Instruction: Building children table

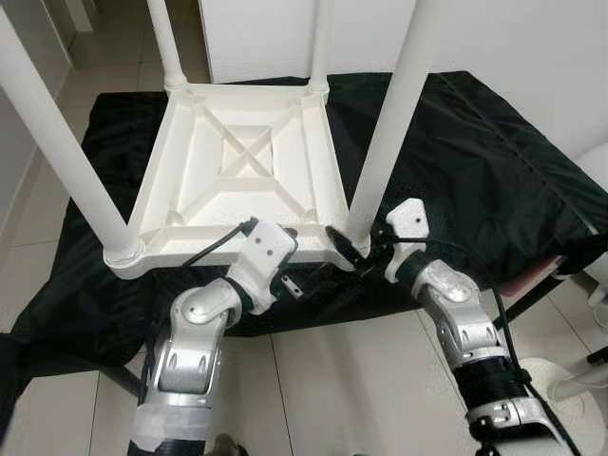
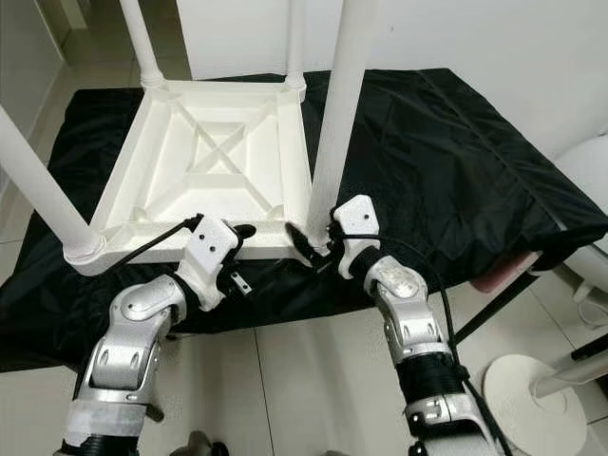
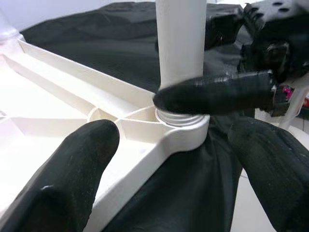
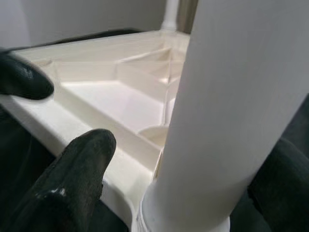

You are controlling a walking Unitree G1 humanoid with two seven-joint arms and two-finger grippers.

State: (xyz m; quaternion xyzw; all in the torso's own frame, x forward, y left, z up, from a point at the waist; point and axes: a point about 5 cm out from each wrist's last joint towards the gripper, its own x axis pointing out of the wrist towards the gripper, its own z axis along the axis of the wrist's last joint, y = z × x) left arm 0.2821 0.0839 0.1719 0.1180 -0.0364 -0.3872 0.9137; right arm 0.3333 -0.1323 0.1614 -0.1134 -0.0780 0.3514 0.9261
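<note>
A white plastic children's table (image 1: 237, 161) lies upside down on a black cloth (image 1: 475, 152), with all its legs pointing up. The near right leg (image 1: 394, 114) stands in its corner socket (image 3: 182, 126). My right gripper (image 1: 358, 249) is open at the base of this leg, one finger on each side. In the right wrist view one finger (image 4: 77, 179) stands a little off the leg (image 4: 241, 111). My left gripper (image 3: 174, 164) is open at the table's front rim, just left of that corner. One left finger (image 3: 72, 179) is over the ribbed underside, the other over the cloth.
The cloth-covered stand ends right in front of me, with tiled floor (image 1: 332, 380) below. A round white base (image 2: 527, 389) and a white object (image 2: 589, 161) are on the right. A white wall (image 1: 494, 38) runs behind.
</note>
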